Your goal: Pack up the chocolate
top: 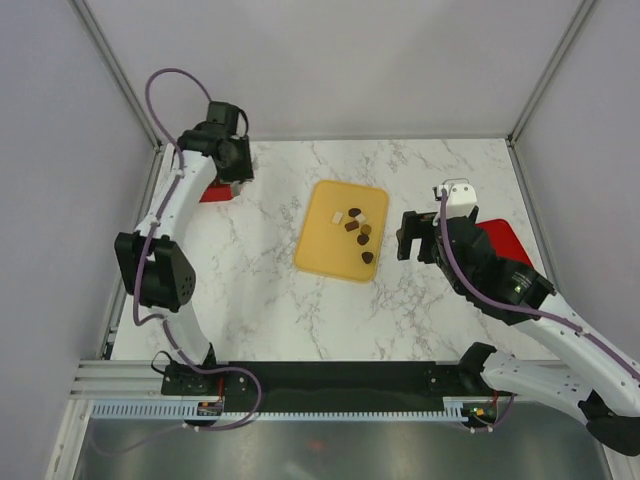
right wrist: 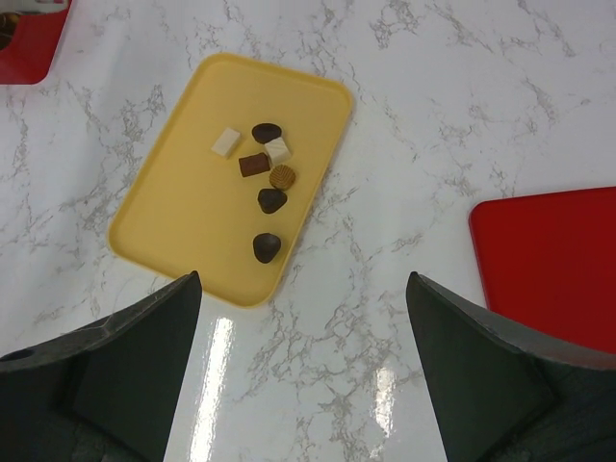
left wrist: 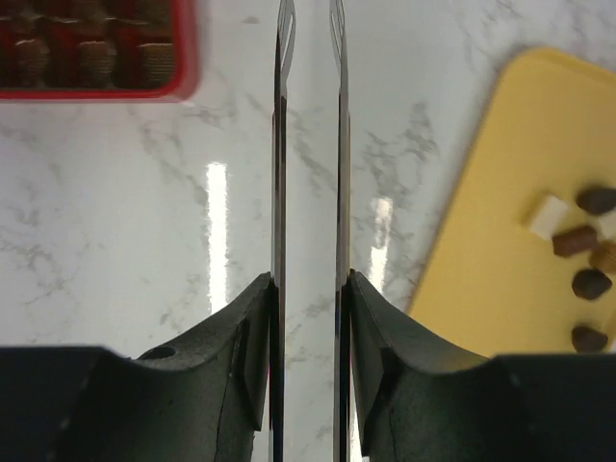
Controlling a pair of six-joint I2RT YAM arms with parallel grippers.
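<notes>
- Now, your right gripper [right wrist: 303,289] hangs nearest, its claw spread wide and empty, just left of a flat red square [right wrist: 549,260].
- Beyond it, mid-table, seven chocolate pieces [right wrist: 272,200] lie on the yellow tray [right wrist: 183,221].
- Far left, your left gripper [left wrist: 310,38] shows a narrow, empty gap beside the red box [left wrist: 91,48].

From above, the left arm [top: 180,195] hides all but a corner of the red box [top: 214,192]. The left wrist view crops that box at the top, its chocolate [left wrist: 96,60] blurred, and cuts the yellow tray [left wrist: 481,289] at the right edge.
</notes>
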